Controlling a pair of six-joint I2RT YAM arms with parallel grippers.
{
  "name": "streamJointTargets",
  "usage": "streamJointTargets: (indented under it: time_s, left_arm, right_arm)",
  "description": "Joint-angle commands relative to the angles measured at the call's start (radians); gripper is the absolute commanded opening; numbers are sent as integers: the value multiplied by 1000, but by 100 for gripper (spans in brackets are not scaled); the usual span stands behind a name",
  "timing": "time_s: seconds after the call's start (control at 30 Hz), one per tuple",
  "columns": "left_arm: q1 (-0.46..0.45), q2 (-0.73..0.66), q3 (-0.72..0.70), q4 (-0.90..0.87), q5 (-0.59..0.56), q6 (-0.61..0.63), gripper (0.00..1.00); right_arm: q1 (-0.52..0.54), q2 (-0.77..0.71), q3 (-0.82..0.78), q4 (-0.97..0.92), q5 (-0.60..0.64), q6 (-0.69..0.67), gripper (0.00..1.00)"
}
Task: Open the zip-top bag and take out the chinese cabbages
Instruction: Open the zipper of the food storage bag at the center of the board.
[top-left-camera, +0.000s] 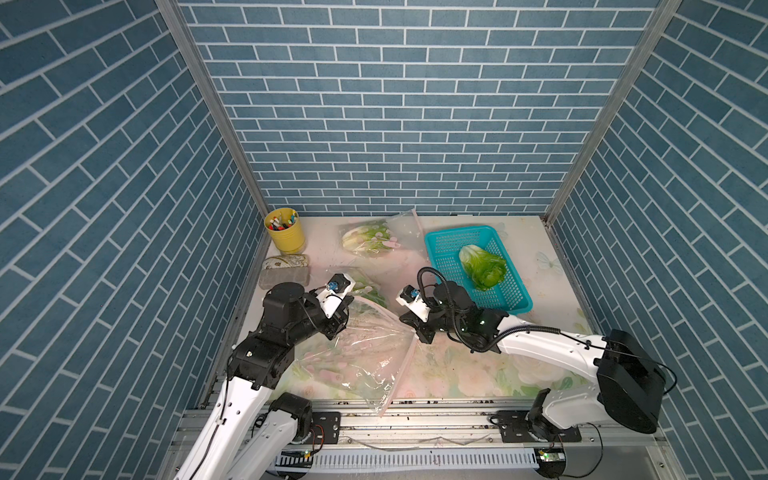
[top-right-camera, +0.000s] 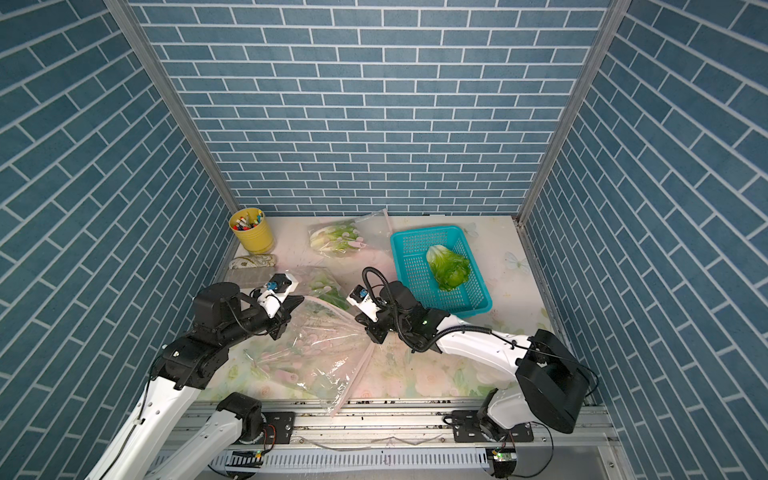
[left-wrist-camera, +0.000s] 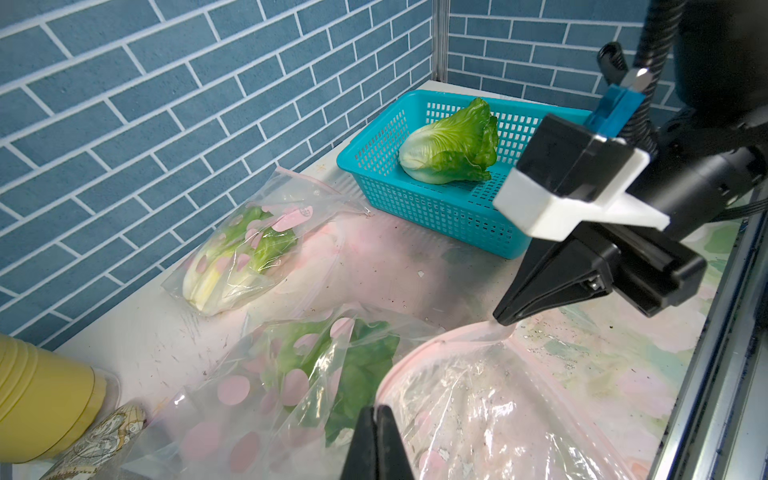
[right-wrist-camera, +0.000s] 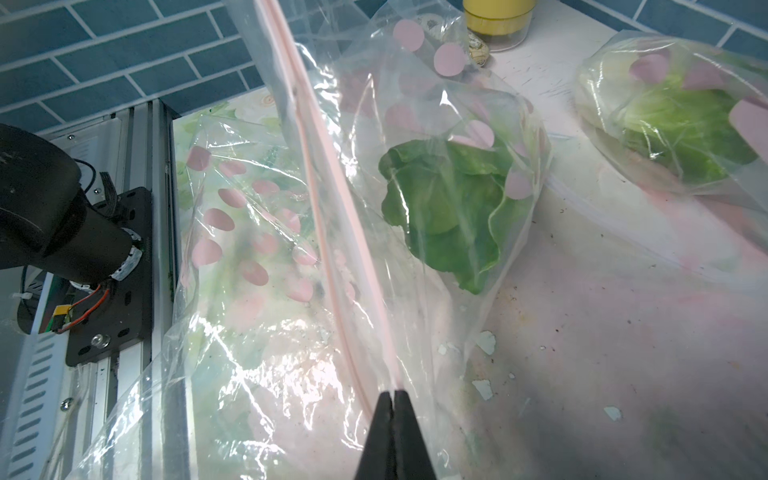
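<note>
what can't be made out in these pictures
Middle bagged cabbage: partly covered by the held zip-top bag in both top views.
Yellow cup's contents: too small to identify in top views.
Patterned item beside the cup: small there, cut off in left wrist view.
Left gripper, shut on the zip-top bag: cut off by that view's edge.

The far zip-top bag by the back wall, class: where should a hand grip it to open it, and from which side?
Probably the pink zip strip at the far bag's flat, empty end, approached from the teal basket side. The cabbage bulges at the other end, toward the yellow cup, leaving the film by the strip flat.
</note>
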Motion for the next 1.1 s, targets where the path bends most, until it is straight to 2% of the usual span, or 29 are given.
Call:
streamJointTargets:
  time_s: [0.0,0.37,0.53,0.67,0.7,0.77,0.83,1.03,1.07]
  left_arm:
    - [7,-8,-15,20,22,-13,0]
    - [7,1,-22,52,58,-37,0]
    - [5,4,-18,46,93,-39,0]
    - [5,7,-16,45,129,-38,0]
    - [5,9,-16,44,135,-39,0]
    - [6,17,-12,34,152,-36,0]
    - [5,26,-3,20,164,-31,0]
    - [5,67,26,-2,161,-16,0]
    - [5,73,28,9,135,-25,12]
  right_arm:
    - [12,21,36,3,2,44,0]
    - [35,86,74,31,3,61,0]
    - [39,126,52,175,22,93,0]
    - [39,212,122,191,33,100,1]
    - [39,231,132,203,46,103,6]
    - [36,259,142,246,71,104,29]
    - [28,281,136,304,83,127,42]
    - [-8,353,164,367,140,236,57]
    - [-14,365,177,358,144,255,58]
